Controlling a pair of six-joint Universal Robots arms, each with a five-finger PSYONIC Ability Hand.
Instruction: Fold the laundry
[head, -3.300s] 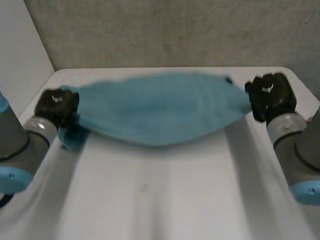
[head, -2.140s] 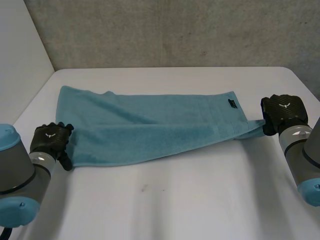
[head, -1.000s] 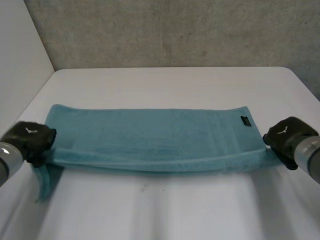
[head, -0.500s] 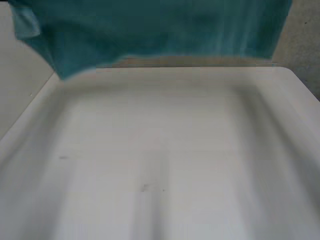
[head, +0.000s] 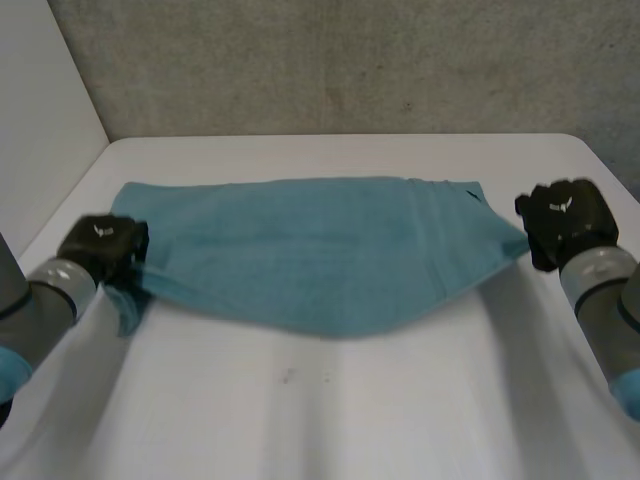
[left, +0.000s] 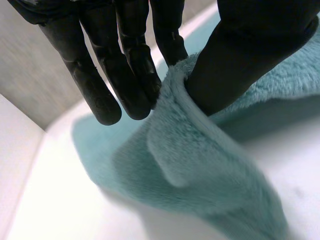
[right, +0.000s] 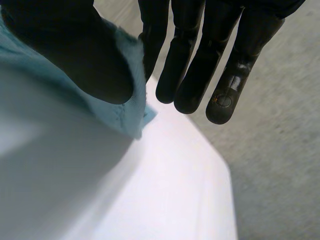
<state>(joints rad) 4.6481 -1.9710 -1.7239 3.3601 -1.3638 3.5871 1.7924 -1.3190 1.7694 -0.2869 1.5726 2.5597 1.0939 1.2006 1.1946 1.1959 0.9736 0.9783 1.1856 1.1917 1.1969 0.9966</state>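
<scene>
The left robot hand (head: 103, 243), at the end of the forward-reaching left arm (head: 40, 305), pinches one end of the towel (head: 320, 255) between straight fingers (left: 131, 75) and thumb. The right robot hand (head: 566, 218), on the right arm (head: 605, 300), pinches the opposite end likewise, well apart from the left.

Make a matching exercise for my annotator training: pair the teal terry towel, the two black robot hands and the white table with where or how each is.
Things:
1. teal terry towel
2. left black hand
3. right black hand
4. white table

States:
a. pinches the towel's end near the stitched band
b. lies beneath everything
c. spread between both hands
d. pinches the end with the drooping flap

Pairs: 1-c, 2-d, 3-a, 4-b.
</scene>
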